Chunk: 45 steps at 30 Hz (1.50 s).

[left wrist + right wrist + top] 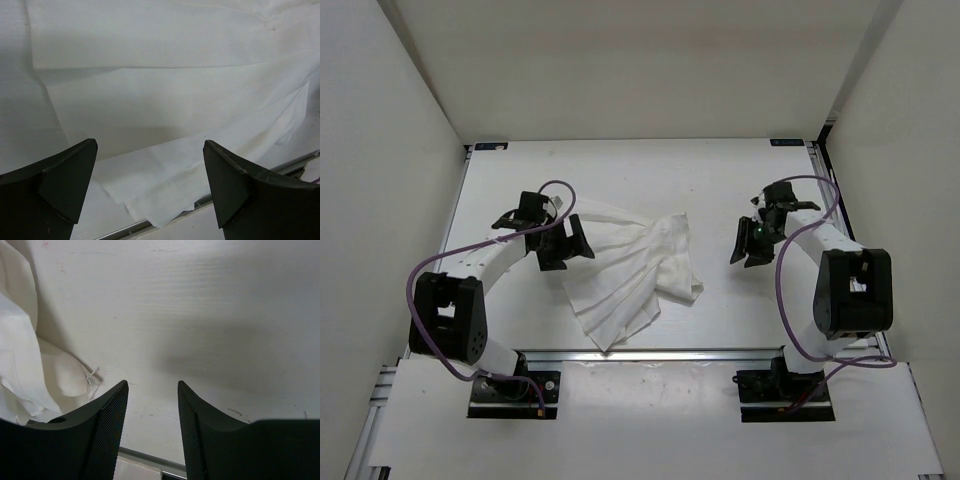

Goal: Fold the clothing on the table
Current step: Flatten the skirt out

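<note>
The clothing (625,270) is a thin white creased piece lying partly folded on the table (620,170), its near corner reaching the front rail. My left gripper (564,243) hovers at its left edge, open wide with nothing between the fingers. In the left wrist view the clothing (165,105) fills the picture beyond my left gripper (150,165). My right gripper (752,243) is to the right of the clothing, apart from it, open over bare table. In the right wrist view my right gripper (152,390) is empty, and a bunched edge of the clothing (30,370) lies at the left.
White walls enclose the table on three sides. A metal rail (650,354) runs along the front edge, seen also as the rail (280,167) in the left wrist view. Bare table surface (210,315) lies ahead of the right gripper.
</note>
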Available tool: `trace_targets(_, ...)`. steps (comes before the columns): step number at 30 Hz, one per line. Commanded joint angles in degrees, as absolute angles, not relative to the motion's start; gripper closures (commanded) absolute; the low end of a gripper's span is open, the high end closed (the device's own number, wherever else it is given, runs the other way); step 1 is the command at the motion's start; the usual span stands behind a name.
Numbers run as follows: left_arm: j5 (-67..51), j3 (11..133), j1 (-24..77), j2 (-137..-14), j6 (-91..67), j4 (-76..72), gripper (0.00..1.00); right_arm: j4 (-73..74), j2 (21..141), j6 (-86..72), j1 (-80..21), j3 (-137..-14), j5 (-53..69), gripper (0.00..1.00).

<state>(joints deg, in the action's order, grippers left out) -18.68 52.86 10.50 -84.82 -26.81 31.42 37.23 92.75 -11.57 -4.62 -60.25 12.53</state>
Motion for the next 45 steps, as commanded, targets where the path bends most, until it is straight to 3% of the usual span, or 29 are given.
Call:
trace_targets(1,-18.46,52.56,11.51,-82.88,-25.83,31.82,0.01,35.95,91.4,-11.69,-6.67,-60.29,15.46,0.5)
trace_targets(10,-24.6,58.36,14.68,-85.08,-28.56,29.27,0.01,33.66,101.15,-14.33,-14.67,-64.24,24.69,0.53)
trace_targets(20,-26.72,54.93,12.92,-83.41,-29.88,26.8,0.02,31.55,102.13,-20.03,-10.37,-60.91,30.93,0.53)
trace_targets(36,-26.54,54.14,10.37,-82.44,-29.09,28.04,0.02,38.06,109.51,-20.13,-14.85,-60.82,36.04,0.55)
trace_targets(37,-26.54,54.14,10.63,-82.79,-28.83,28.21,0.01,38.06,109.69,-19.87,-15.11,-60.47,36.12,0.57)
trace_targets(40,-25.93,53.7,10.2,-82.62,-29.0,28.21,0.01,37.71,110.12,-19.34,-15.2,-59.51,36.74,0.78)
trace_targets(41,-25.93,53.35,10.02,-82.62,-29.0,28.04,0.01,37.88,110.13,-19.42,-15.73,-59.15,36.39,0.97)
trace_targets(45,-25.84,54.05,9.93,-82.88,-28.65,28.83,0.01,39.19,111.18,-18.2,-15.82,-59.67,34.64,1.0)
